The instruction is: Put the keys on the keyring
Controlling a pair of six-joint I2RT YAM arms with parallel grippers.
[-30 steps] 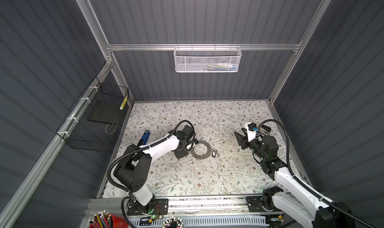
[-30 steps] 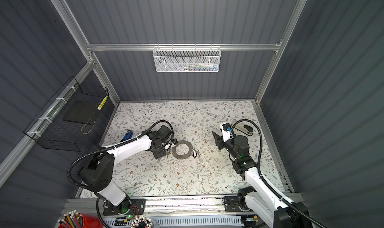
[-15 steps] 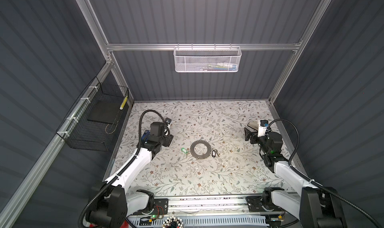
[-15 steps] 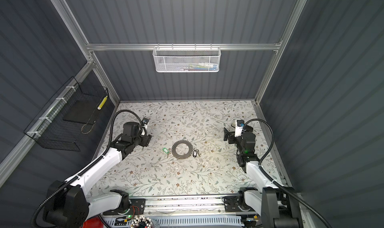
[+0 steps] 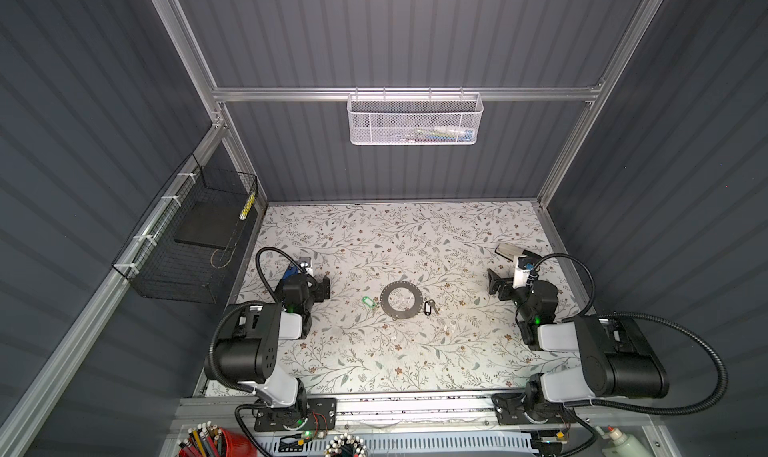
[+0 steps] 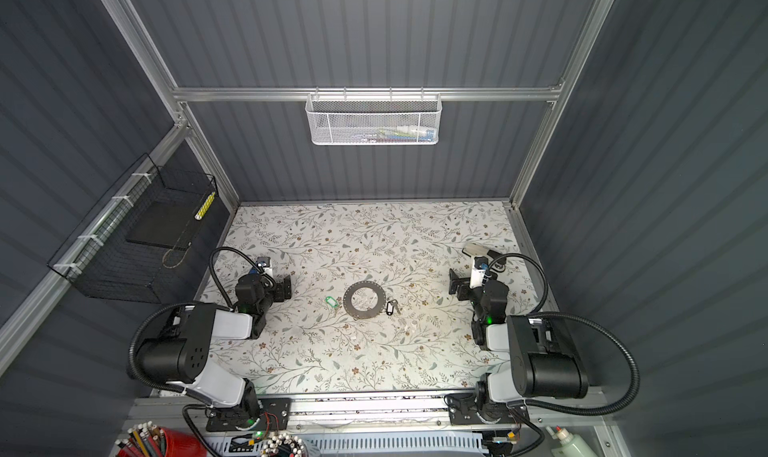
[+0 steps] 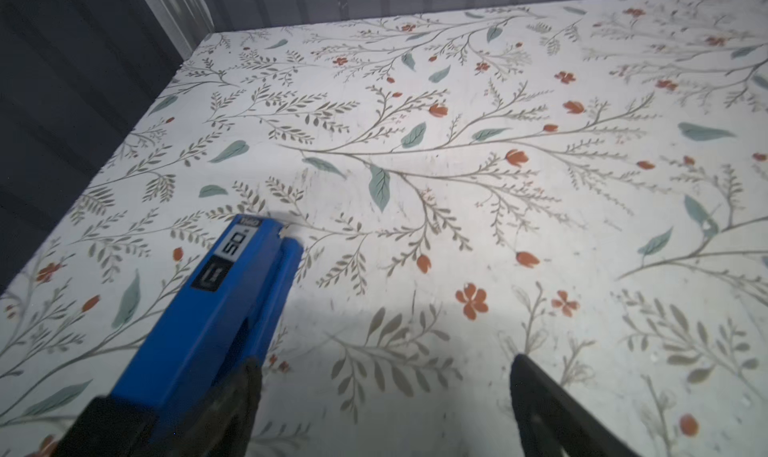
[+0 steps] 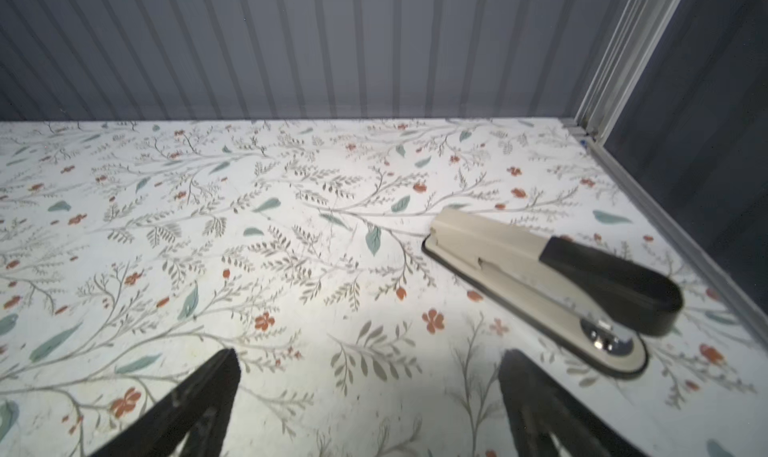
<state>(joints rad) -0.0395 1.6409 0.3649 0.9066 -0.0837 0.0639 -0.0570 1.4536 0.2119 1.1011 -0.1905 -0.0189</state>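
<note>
The middle of the table (image 5: 374, 363) is free from above and from both sides. Only the flat keyring (image 5: 385, 301) lies there, with a green tag (image 5: 368, 302) and a black tag (image 5: 427, 307) just beside it. A blue stapler (image 7: 216, 309) lies close beside the left gripper (image 5: 323, 287). A beige stapler (image 8: 536, 276) lies near the right gripper (image 5: 496, 282).

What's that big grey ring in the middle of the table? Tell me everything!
The keyring is a thin, flat, grey metal-looking ring with a wide round hole. It lies flat in the middle of the floral table. A green tag lies close on its left, a black tag with a small key at its right rim; whether either touches it is too small to tell.
</note>
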